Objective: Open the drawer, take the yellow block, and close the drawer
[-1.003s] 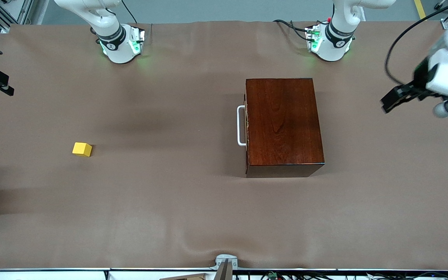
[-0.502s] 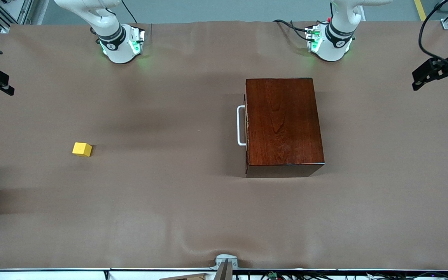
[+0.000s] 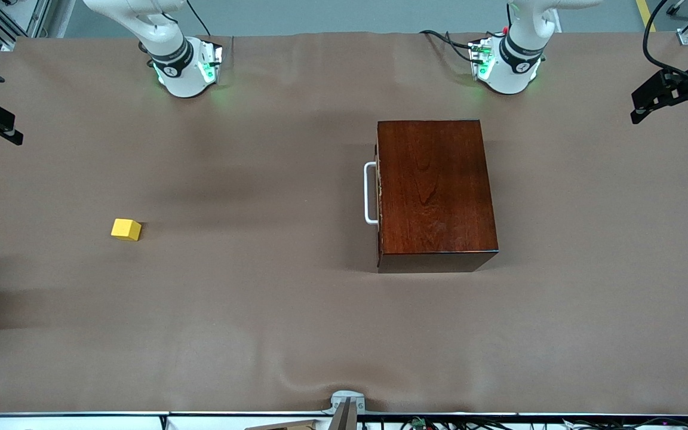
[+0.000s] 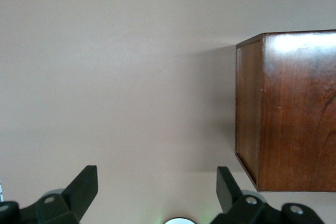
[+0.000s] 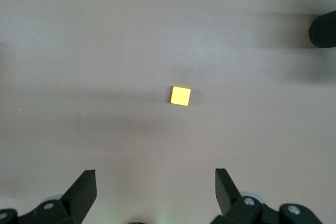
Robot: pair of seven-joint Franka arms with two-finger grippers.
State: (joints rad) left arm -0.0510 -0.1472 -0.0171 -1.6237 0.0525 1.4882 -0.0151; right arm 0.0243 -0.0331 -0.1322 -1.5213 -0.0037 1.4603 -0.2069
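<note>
Apparently nothing is left to do: the drawer (image 3: pixel 378 192) is closed and the yellow block (image 3: pixel 126 229) lies on the table (image 3: pixel 260 310). Both the left gripper (image 4: pixel 157 195) and the right gripper (image 5: pixel 156 195) hang open and empty.

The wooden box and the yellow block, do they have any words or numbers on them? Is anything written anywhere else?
Wooden box: no writing, only wood grain.
Yellow block: no writing, plain yellow.
Dark bands near the base of each arm: a small white mark on each, too small to read.
Brown table cover: no writing.
Nothing here can be read as a word or a number.
</note>
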